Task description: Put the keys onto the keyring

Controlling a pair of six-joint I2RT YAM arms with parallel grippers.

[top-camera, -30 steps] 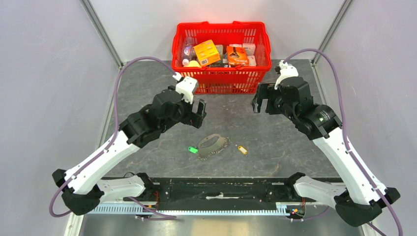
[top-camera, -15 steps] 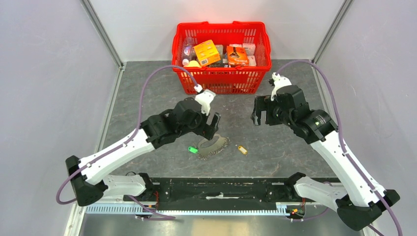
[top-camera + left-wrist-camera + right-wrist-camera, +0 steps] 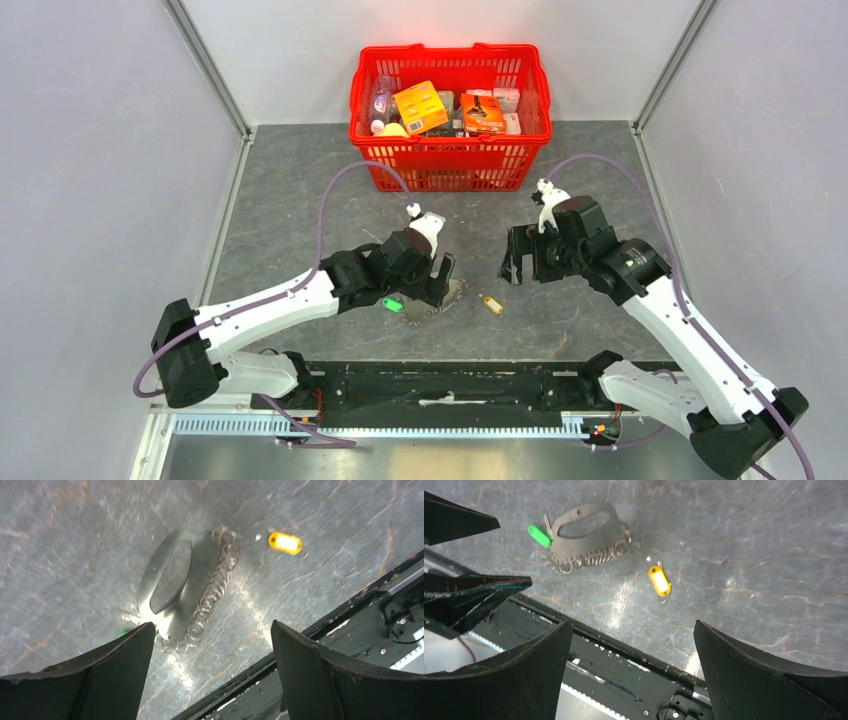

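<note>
Dark grey veined stone-look tabletop (image 3: pixel 290 190), enclosed by plain pale lilac-grey wall panels (image 3: pixel 100 150) joined at slanting silver metal corner posts (image 3: pixel 205 65); bright glare streaks its surface.

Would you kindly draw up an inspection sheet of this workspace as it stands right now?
Surface: dark grey marbled table, no spills seen.
Job's things: keyring lies flat, strap and chain; green key against its left end; yellow key apart on its right.
Clutter: red basket of boxed goods at the far edge.
Grippers: left gripper over the keyring, jaws open, empty; right gripper near the yellow key, jaws open, empty.
Cables: purple cable arching off each arm, clear of the table.
Surroundings: pale walls; black rail at the near edge.
</note>
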